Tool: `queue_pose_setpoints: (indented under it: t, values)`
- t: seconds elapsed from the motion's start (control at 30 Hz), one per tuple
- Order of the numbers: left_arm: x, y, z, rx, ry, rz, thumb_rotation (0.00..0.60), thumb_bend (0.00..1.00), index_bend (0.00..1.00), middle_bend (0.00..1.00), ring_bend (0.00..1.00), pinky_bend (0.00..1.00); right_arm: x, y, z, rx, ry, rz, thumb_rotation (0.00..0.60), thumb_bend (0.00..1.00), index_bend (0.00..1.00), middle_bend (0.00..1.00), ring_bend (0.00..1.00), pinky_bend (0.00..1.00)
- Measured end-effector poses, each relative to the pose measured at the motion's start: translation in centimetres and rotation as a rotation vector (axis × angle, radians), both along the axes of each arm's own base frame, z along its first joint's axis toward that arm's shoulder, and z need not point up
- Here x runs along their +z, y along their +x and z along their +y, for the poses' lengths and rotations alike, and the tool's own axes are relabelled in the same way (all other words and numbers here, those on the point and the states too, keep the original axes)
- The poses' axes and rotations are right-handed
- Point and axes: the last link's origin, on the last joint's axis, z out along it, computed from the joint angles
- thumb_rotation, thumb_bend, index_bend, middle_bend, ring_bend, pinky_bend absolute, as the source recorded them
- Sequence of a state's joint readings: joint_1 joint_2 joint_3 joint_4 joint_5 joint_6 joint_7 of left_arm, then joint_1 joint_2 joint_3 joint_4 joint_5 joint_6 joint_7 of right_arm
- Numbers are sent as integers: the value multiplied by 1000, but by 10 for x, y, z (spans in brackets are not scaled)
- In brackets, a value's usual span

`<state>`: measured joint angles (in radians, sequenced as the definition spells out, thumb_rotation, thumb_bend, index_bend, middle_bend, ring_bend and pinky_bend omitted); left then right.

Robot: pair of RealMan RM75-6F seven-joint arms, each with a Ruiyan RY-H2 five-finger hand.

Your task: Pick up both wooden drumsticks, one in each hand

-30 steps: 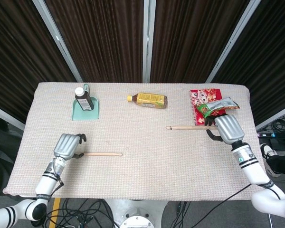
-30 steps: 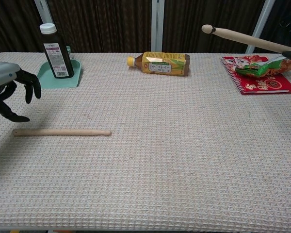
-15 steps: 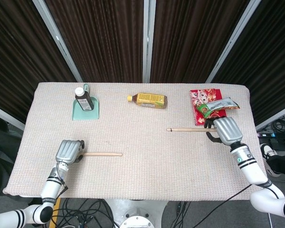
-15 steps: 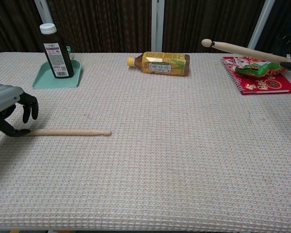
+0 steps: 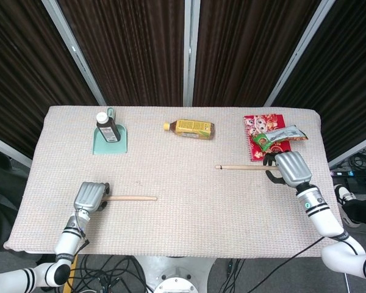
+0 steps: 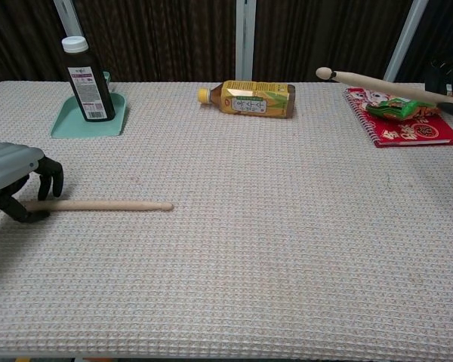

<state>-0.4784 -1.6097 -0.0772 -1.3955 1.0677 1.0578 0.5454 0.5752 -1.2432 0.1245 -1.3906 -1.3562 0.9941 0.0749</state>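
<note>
One wooden drumstick (image 5: 131, 198) (image 6: 106, 205) lies flat on the woven mat at the front left, tip pointing right. My left hand (image 5: 88, 196) (image 6: 15, 177) sits low over its butt end, fingers hanging behind the stick and thumb in front, straddling it without a clear squeeze. The second drumstick (image 5: 241, 166) (image 6: 385, 81) is off the table, nearly level, tip pointing left. My right hand (image 5: 290, 168) (image 6: 449, 79) grips its butt end at the right side, mostly cut off in the chest view.
A dark bottle (image 5: 107, 127) (image 6: 83, 69) stands on a teal tray (image 5: 113, 145) (image 6: 87, 124) at the back left. A yellow drink bottle (image 5: 190, 128) (image 6: 253, 99) lies at the back centre. A red notebook (image 5: 263, 129) (image 6: 415, 132) carries a green snack packet (image 5: 279, 135) (image 6: 400, 108).
My left hand has come down and toward the lying stick until its fingers straddle the butt end. The right hand's stick has sunk slightly and levelled out.
</note>
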Motion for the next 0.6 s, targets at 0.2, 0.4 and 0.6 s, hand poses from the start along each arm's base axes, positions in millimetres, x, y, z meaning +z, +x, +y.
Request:
queue_pose_setpoints:
  t: [0.2, 0.4, 0.6]
  values:
    - [-1, -1, 1, 3, -6, 5, 600, 302, 492, 540, 799, 841, -1, -1, -1, -1, 1, 2, 600, 421, 765, 682, 497, 461]
    - [0, -1, 1, -2, -11, 3, 600, 351, 520, 552, 803, 841, -2, -2, -1, -5, 7, 8, 600, 421, 766, 682, 498, 461]
    - [1, 0, 3, -15, -13, -27, 600, 448, 599, 626, 822, 841, -3, -5, 2, -14, 7, 2, 600, 421, 768, 682, 503, 461]
